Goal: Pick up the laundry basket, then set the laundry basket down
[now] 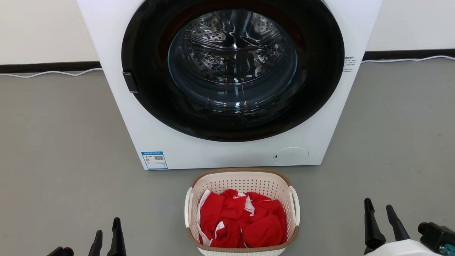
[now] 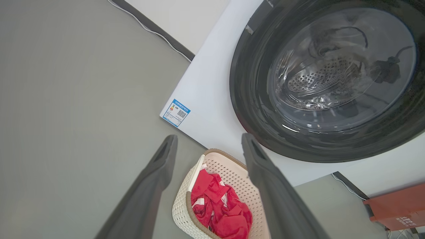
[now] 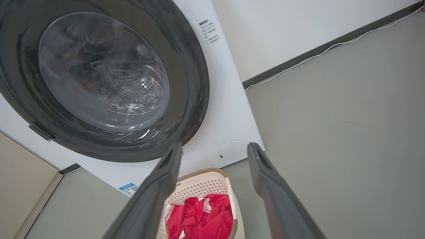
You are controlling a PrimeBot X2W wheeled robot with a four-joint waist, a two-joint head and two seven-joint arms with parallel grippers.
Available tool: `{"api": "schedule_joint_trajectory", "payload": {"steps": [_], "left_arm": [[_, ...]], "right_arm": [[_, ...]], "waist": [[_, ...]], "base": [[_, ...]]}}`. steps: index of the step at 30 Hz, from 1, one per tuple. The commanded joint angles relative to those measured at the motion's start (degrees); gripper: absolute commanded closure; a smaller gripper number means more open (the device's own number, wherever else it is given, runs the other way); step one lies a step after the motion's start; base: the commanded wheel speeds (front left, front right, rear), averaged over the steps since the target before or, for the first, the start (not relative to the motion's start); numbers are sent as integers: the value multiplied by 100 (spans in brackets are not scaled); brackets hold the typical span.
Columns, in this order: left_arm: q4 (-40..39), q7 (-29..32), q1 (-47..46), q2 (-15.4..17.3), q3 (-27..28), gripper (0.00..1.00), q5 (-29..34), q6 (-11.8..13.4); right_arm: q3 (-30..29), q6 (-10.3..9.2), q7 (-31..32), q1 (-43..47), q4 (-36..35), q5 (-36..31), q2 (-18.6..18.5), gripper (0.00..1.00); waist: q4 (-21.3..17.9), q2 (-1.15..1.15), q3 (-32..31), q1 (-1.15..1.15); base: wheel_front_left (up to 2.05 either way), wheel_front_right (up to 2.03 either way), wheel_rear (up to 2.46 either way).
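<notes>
Left gripper [image 1: 107,225] and right gripper [image 1: 378,203] gape wide and empty, flanking the laundry basket [image 1: 241,185].

The washer [image 1: 227,153] runs off the top edge in the head view. The basket [image 1: 245,183] loses its near wall at the bottom edge; red cloth [image 1: 249,227] hides its floor. Print on the blue label [image 1: 154,160] is too small to read.

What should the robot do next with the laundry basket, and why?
Probably move both open end effectors inward to the side handles: the left end effector and right end effector hang wide of the laundry basket, touching nothing, while it rests on the floor.
</notes>
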Motion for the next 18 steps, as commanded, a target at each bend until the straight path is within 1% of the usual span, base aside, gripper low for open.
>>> {"api": "schedule_joint_trajectory", "payload": {"steps": [1,18], "left_arm": [[-126,-91,-185,96,90,0,206,-26],[-105,-376,-176,124,78,0,1347,-32]], "right_arm": [[99,13,-111,-79,-137,-236,-107,0],[203,16,-397,-78,0,-1556,-130,0]], "waist": [[-2,0,1,0],[8,0,21,0]], "base": [[0,0,0],[0,0,0]]}}
